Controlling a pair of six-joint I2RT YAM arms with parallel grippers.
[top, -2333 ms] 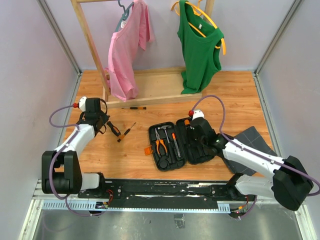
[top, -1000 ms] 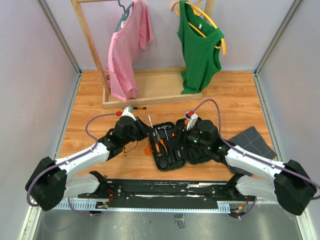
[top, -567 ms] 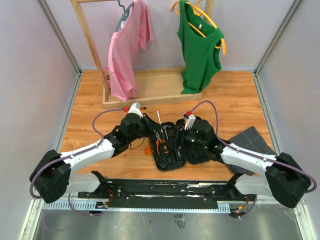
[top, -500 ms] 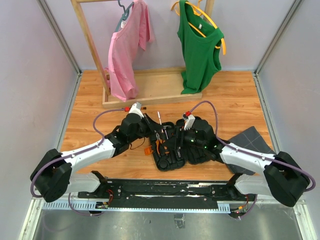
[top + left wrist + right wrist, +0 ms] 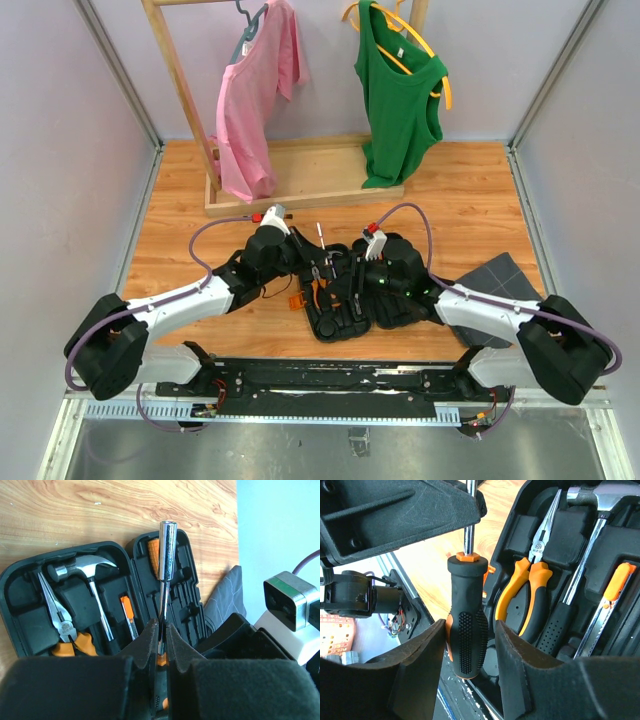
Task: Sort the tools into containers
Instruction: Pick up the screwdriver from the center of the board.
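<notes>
**Top view.** The left gripper (image 5: 303,260) and the right gripper (image 5: 347,283) meet over the open tool case (image 5: 335,328). The case lies on the wooden surface (image 5: 470,190), near the arm bases. Between the two grippers a screwdriver (image 5: 320,240) is held nearly level with its metal end towards the rack. A grey cloth (image 5: 500,275) lies beside the case on the right, partly under the right arm. At the far side a wooden rack (image 5: 300,185) carries a pink shirt (image 5: 255,90) and a green top (image 5: 400,90).

**Left wrist view.** The left jaws are clenched on the screwdriver's thin shaft, and its socket-shaped tip reaches well past the fingers. Below them the case lies open. A hammer (image 5: 87,570), orange-handled pliers (image 5: 57,620) and a utility knife (image 5: 128,614) with an orange end sit in the moulded slots of one half. The other half is partly hidden behind the shaft and the jaws.

**Right wrist view.** The screwdriver's black-and-orange handle is between the right gripper's two fingers, above the case edge and just beside the pliers. Its shaft runs into the left gripper. The right jaws stand close on both sides of the handle. They only flank it and do not press on it yet. The hammer and the utility knife lie in their slots beyond the pliers.
</notes>
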